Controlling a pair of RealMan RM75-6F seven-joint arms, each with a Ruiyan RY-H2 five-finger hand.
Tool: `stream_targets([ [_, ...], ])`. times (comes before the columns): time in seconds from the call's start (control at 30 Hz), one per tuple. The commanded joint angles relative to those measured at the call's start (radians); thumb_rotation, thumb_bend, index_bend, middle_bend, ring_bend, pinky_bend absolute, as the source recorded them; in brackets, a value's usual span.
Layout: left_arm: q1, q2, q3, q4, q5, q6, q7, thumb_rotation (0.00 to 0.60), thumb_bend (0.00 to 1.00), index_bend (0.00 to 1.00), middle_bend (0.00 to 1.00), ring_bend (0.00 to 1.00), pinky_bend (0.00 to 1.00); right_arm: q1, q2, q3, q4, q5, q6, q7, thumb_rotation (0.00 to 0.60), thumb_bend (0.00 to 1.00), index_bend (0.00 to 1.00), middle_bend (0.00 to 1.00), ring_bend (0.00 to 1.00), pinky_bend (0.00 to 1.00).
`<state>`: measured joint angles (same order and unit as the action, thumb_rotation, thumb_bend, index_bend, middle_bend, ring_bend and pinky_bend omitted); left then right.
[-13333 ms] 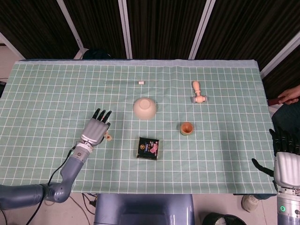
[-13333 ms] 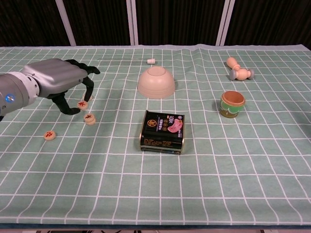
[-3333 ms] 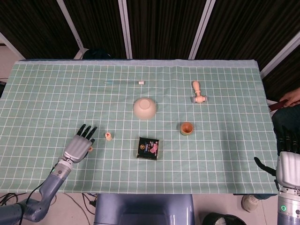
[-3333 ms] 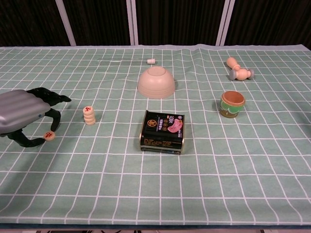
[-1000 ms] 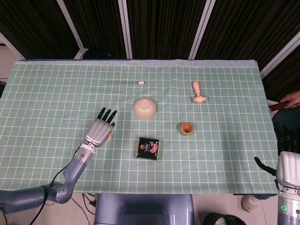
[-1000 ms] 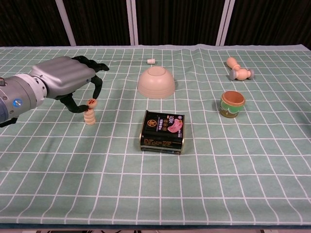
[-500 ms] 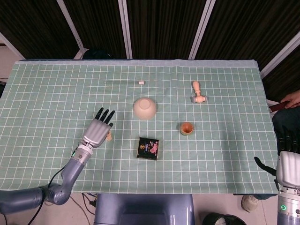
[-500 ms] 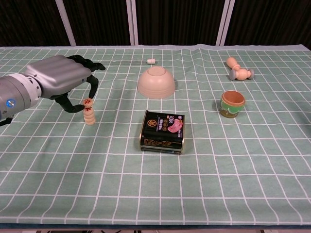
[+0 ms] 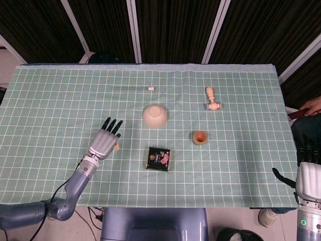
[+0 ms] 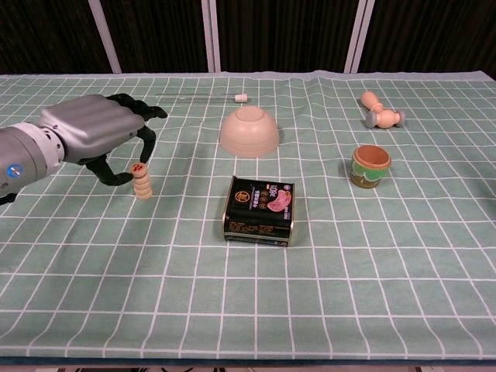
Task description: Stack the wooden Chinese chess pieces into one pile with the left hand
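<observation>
My left hand (image 10: 93, 136) is hovering over the stacked chess pieces (image 10: 140, 180); the bowl (image 10: 249, 132) is lying to its right, the tin (image 10: 260, 209) nearer me.

Matt wooden chess pieces (image 10: 141, 181) stand on green gridded cloth (image 10: 310, 271).

Your left hand (image 9: 104, 142) covers most of the pile (image 10: 141, 180) from overhead; only a sliver peeks out beside its fingers. Whether those fingers touch the top piece, you cannot tell. Your right hand (image 9: 307, 176) is cut by the head view's edge.
</observation>
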<state>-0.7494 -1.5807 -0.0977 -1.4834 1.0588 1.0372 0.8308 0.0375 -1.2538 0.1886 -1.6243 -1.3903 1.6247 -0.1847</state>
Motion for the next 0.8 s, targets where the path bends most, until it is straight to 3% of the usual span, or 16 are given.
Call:
stream_targets([
  [0.03,-0.001,-0.001,0.003,0.003,-0.005,0.0,0.004,0.6,0.32,0.47,0.01,0.0,0.0,0.0,0.0,0.0,0.0,0.0,0.0,0.0,0.6,0.23,0.12,0.01,0.0,0.0],
  [0.8,-0.011,0.001,0.013,-0.013,0.0,0.015,0.001,0.6,0.32,0.41,0.01,0.0,0.0,0.0,0.0,0.0,0.001,0.001,0.0,-0.001,0.6,0.23,0.12,0.01,0.0,0.0],
])
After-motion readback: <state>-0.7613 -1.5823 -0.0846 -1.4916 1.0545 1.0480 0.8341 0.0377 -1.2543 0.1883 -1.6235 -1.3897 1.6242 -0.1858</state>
